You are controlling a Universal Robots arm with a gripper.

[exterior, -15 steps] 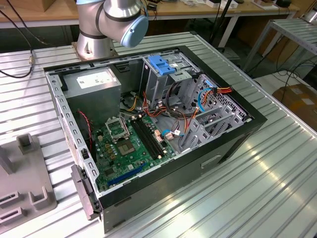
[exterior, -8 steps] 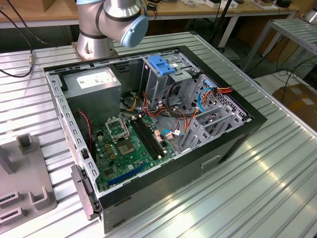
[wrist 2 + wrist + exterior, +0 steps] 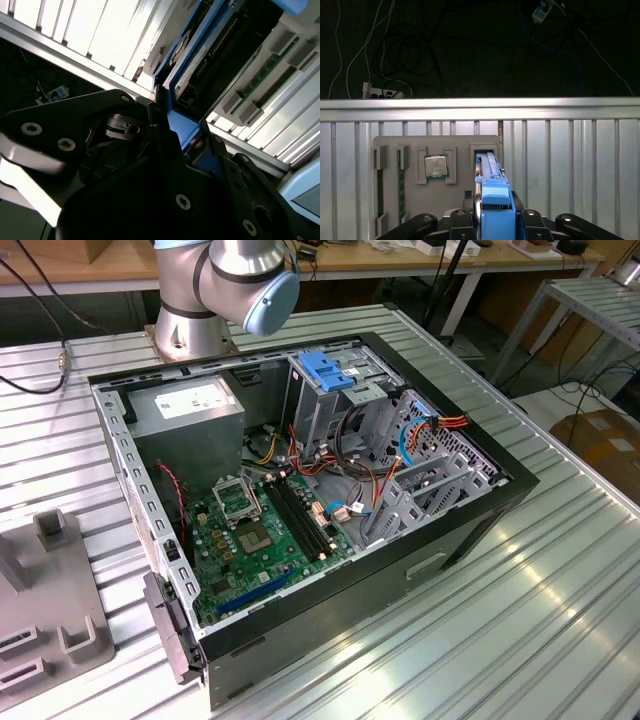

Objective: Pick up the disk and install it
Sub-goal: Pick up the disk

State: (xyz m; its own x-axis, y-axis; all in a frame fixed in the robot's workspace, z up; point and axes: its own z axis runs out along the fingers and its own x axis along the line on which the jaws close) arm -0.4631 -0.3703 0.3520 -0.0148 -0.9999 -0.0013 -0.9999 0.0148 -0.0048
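Observation:
The disk (image 3: pixel 490 172) stands on edge, a dark drive with bright blue side rails, over a slot of a grey fixture (image 3: pixel 460 145). My gripper (image 3: pixel 497 220) is at its near end, black fingers pressed on either side of the blue rail. In the second wrist view the disk (image 3: pixel 200 60) shows its white label, and my gripper (image 3: pixel 182 125) clamps the blue rail between its fingers (image 3: pixel 157 120). I cannot tell whether the disk still rests in the slot.
The fixture also holds a processor chip (image 3: pixel 435 166) and memory sticks (image 3: pixel 400 185), near the table edge (image 3: pixel 480 107). The open computer case (image 3: pixel 470 530) lies on the slatted table, with a drive cage and blue latch (image 3: pixel 328 370), a grey power-supply box (image 3: pixel 190 405) and the arm's base (image 3: pixel 230 280) behind.

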